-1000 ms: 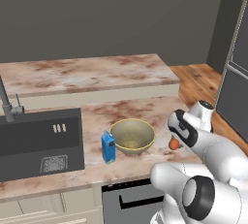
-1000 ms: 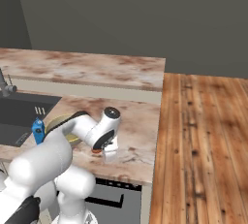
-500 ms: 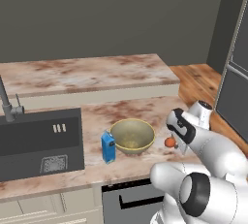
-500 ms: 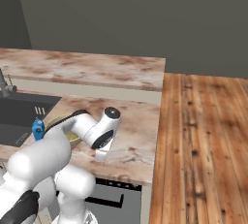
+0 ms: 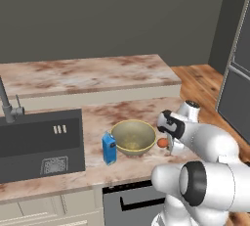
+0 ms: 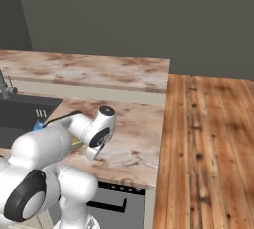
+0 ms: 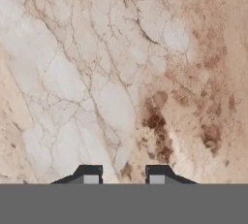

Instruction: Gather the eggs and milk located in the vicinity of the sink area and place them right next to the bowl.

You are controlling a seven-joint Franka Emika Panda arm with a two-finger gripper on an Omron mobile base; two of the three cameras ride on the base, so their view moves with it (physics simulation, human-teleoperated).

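A reddish-brown egg point(image 5: 162, 143) hangs just right of the yellowish bowl point(image 5: 133, 136), low over the marble counter point(image 5: 146, 110). My gripper point(image 5: 169, 146) points down and is shut on it. The blue milk carton point(image 5: 109, 148) stands upright against the bowl's left side, between the bowl and the black sink point(image 5: 39, 144). From the right base view, the gripper point(image 6: 92, 152) hangs below the bent wrist, with the milk point(image 6: 38, 124) a blue sliver behind the arm. In the hand view, the two dark fingertips point(image 7: 89, 174) stand over bare marble.
A grey faucet point(image 5: 7, 105) rises at the sink's back left. A raised counter ledge point(image 5: 88, 76) runs behind. The counter ends at the right on a wooden floor point(image 6: 208, 139). A dark tall appliance point(image 5: 239, 88) stands at the far right.
The gripper has carried the egg left, from out over the counter to close beside the bowl's right rim. Bowl and milk have not moved.
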